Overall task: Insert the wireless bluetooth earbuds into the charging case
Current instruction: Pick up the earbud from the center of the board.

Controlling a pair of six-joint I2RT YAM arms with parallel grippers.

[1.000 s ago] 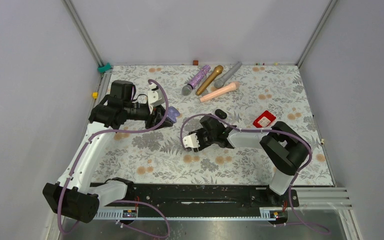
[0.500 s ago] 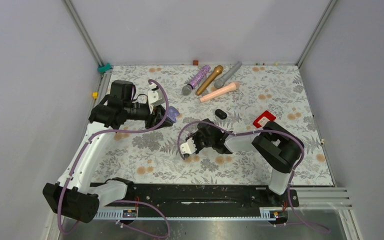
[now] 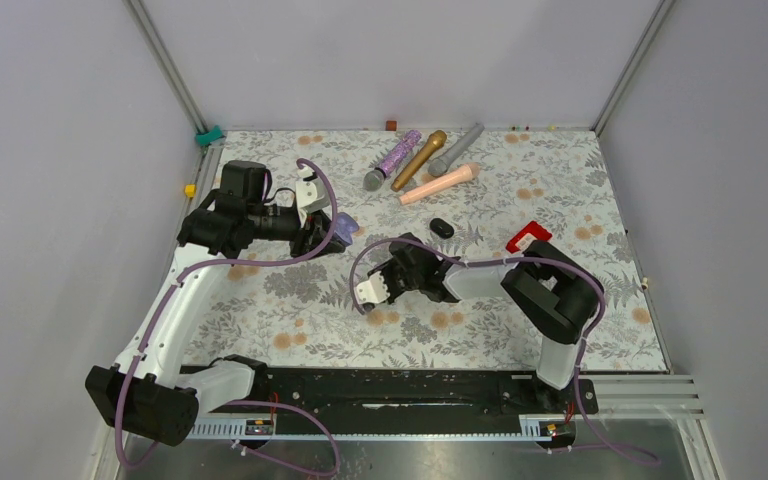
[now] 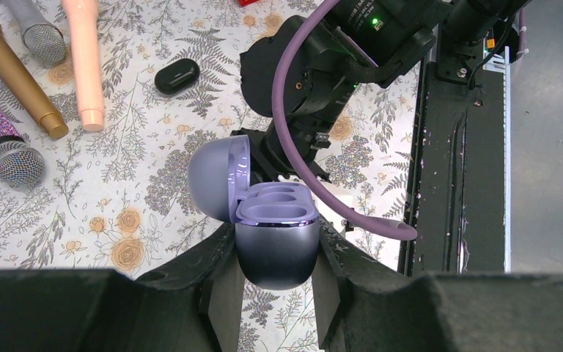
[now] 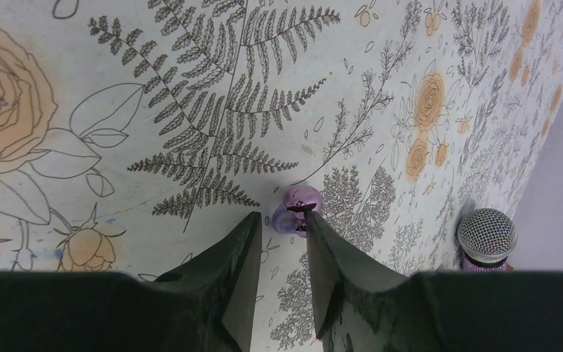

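Observation:
My left gripper (image 4: 275, 246) is shut on the purple charging case (image 4: 276, 253), held above the mat with its lid (image 4: 218, 176) swung open and its two wells showing empty. From above, that case (image 3: 346, 228) sits at the left gripper's (image 3: 326, 233) tip. A tiny glossy purple earbud (image 5: 299, 207) lies on the floral mat. My right gripper (image 5: 282, 221) is low over the mat, its jaws a small gap apart. The earbud shows in the gap between the two fingertips. The top view hides the earbud under the right gripper (image 3: 366, 293).
A shut black case (image 3: 441, 227) lies mid-mat, with a red packet (image 3: 527, 238) to its right. Several microphones (image 3: 430, 160) lie at the back. A silver microphone head (image 5: 487, 235) shows beyond the right gripper. The black rail (image 3: 390, 390) runs along the near edge.
The right gripper has moved left, and its jaws have narrowed. The left arm and the case have not moved.

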